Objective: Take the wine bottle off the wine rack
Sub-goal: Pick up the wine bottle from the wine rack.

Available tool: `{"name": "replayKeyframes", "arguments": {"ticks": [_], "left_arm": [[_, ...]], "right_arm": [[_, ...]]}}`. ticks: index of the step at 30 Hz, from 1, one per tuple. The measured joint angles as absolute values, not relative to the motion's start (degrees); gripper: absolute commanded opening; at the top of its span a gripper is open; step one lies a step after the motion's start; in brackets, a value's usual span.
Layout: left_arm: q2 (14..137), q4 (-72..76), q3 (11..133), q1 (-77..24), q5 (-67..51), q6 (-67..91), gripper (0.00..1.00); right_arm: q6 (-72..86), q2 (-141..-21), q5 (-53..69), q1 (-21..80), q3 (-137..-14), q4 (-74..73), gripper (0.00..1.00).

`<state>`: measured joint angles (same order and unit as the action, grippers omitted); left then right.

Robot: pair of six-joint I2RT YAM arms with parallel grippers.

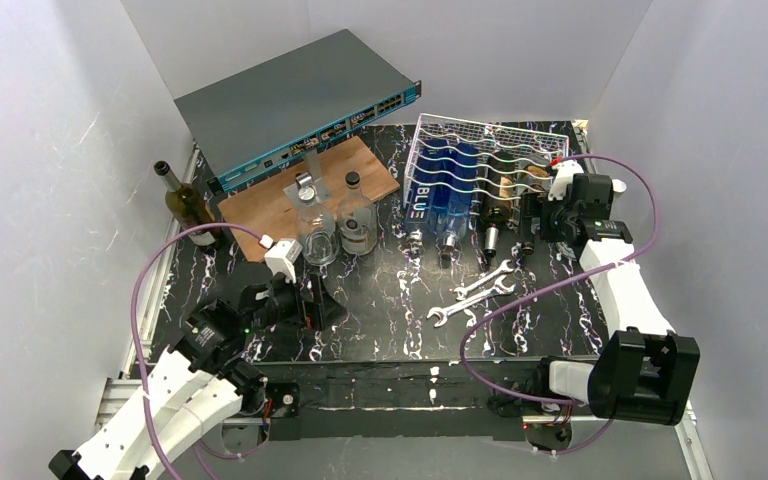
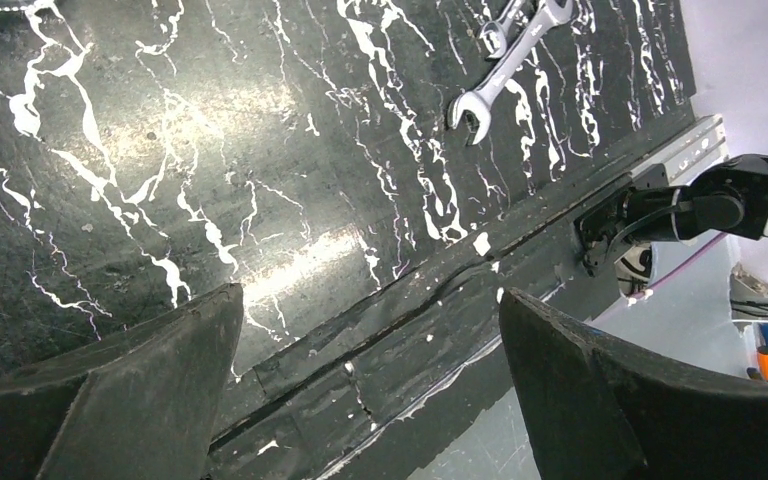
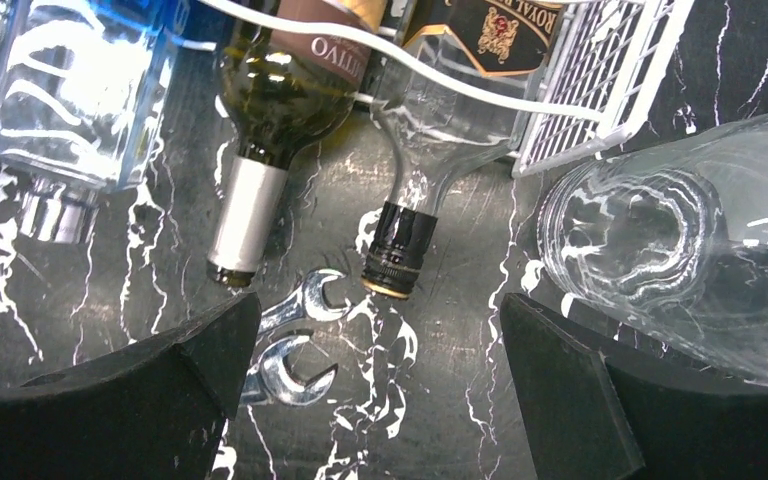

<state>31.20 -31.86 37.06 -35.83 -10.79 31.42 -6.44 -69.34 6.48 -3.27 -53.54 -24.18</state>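
Note:
The white wire wine rack (image 1: 460, 135) lies at the back right of the table, and its corner (image 3: 600, 70) shows in the right wrist view. Four bottles lie in it with their necks toward me: two blue ones (image 1: 438, 190), the dark green wine bottle (image 3: 270, 100) with a silver neck, and a clear one with a black cap (image 3: 400, 255). My right gripper (image 3: 375, 330) hangs open just in front of the necks, above the table, holding nothing. My left gripper (image 2: 372, 300) is open and empty over the table's near edge, far from the rack.
Two wrenches (image 1: 480, 288) lie in front of the rack. A clear glass vessel (image 3: 660, 240) lies by my right finger. A grey network switch (image 1: 300, 105), a wooden board (image 1: 310, 190), glass jars (image 1: 358, 225) and an upright green bottle (image 1: 185, 205) stand at the back left.

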Motion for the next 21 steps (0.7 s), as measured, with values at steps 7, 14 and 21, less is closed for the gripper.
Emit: {"name": "replayKeyframes", "arguments": {"ticks": [7,14,21], "left_arm": [[30.52,-31.40,34.96,-35.83,-9.54,32.60,0.99],[28.97,-31.31,34.11,-35.83,-8.80,33.01,0.99],[28.10,-31.29,33.69,-35.83,-8.14,33.08,0.99]], "right_arm": [[-3.05,-72.95,4.12,-3.27,-51.88,-18.33,1.00],[1.32,-77.69,1.89,-3.27,-51.46,-14.72,0.94],[3.81,-79.70,0.75,-3.25,-50.06,-10.33,0.89]]}}
